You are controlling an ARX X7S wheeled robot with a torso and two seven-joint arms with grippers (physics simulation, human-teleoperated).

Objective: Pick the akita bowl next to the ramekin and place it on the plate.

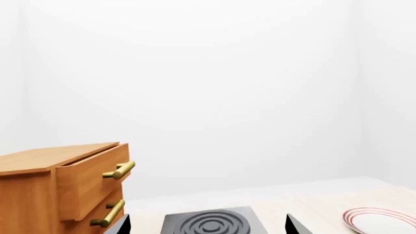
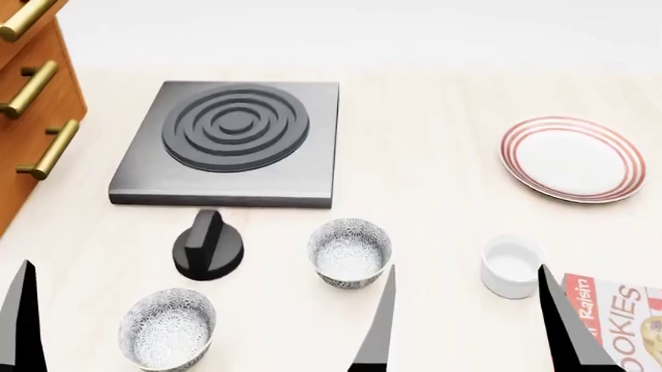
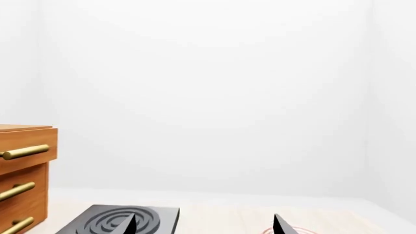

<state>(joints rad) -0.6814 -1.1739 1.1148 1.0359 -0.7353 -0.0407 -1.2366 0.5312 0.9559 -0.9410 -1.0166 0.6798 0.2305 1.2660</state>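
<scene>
Both my grippers are wide open and empty, and I might grab the wrong akita bowl [image 2: 349, 252] by mistake.

the cookie box [image 2: 621, 322] at the table's near right reads "raisin" and "ookies".

Greys, whites and warm wood on a pale tabletop

The akita bowl [image 2: 349, 252] beside the plain glossy white ramekin [image 2: 511, 266] carries a fine grey-and-white floral pattern inside and out, as does its twin bowl [image 2: 167, 326] at the near left. The plate [image 2: 572, 158] is white with thin red concentric rings. The hob [image 2: 229, 143] is dark grey with raised rings, its knob [image 2: 208, 246] black. The drawers [image 2: 25, 101] are orange-brown wood with brass handles; the cookie box [image 2: 621, 318] shows red and white.
</scene>
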